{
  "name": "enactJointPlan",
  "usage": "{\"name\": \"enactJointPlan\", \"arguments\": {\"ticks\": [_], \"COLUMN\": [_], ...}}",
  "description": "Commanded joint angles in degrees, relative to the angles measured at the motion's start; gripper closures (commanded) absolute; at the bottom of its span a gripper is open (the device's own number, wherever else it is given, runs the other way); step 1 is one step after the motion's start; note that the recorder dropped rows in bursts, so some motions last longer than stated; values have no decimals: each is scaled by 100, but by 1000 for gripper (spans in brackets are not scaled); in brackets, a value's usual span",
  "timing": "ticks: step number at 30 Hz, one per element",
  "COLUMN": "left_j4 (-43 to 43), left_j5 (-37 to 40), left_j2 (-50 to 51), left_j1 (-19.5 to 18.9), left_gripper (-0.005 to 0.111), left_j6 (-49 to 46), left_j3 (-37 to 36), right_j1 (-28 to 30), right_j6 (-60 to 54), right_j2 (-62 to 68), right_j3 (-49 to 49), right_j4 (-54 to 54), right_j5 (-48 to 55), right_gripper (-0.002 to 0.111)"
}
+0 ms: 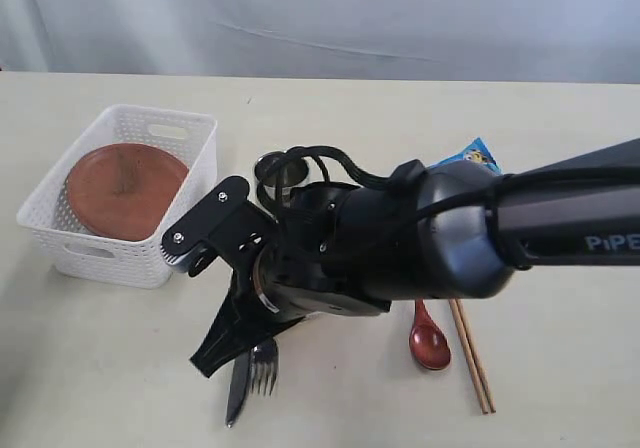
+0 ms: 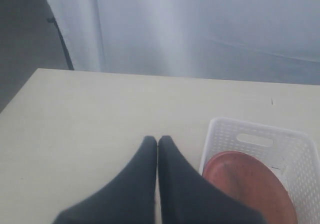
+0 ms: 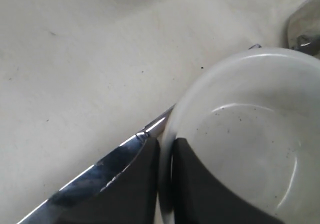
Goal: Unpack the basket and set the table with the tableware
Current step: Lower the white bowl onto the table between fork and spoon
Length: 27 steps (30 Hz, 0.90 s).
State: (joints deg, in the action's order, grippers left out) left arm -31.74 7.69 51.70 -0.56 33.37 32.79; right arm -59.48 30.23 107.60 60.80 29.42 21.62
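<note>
- Cream bowl (image 3: 250, 134): held just above the pale worktop (image 1: 100, 368), its rim between the right jaws.
- Steel knife (image 3: 100, 169): lying flat, its blade just beside the outer right jaw.
- Fork (image 1: 265, 366): flat beside the knife, near the right jaws.
- Dark red spoon (image 1: 428, 343) and brown chopsticks (image 1: 472, 358): flat, side by side, apart from the right jaws.
- Steel cup (image 1: 280, 173): upright near the bowl.
- White perforated basket (image 1: 190, 168): near the right jaws, holding the reddish-brown plate (image 1: 125, 188).

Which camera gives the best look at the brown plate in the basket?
The exterior view: it shows nearly all of the plate, leaning inside the basket. The left wrist view shows only part of it, cut off by the picture's edge. The right wrist view misses it.
</note>
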Motion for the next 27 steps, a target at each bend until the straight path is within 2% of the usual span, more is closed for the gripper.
{"name": "enactJointPlan", "arguments": {"ticks": [1,8,27], "left_j4": [50,50,50], "left_j5": [-4,-4,-4], "left_j2": [-33,-33,-33], "left_j1": [27,27,27], "left_gripper": [107,107,107], "left_j6": [6,6,6], "left_j3": [-23,-23,-23], "right_j1": [-5,-5,-5], "right_j6": [162,209,301], "right_j2": [61,24,-127], "right_j3": [-9,117,107], "right_j4": [-106,-87,-87], "right_j5": [-131,983,1198], "right_gripper": [109,109,109]}}
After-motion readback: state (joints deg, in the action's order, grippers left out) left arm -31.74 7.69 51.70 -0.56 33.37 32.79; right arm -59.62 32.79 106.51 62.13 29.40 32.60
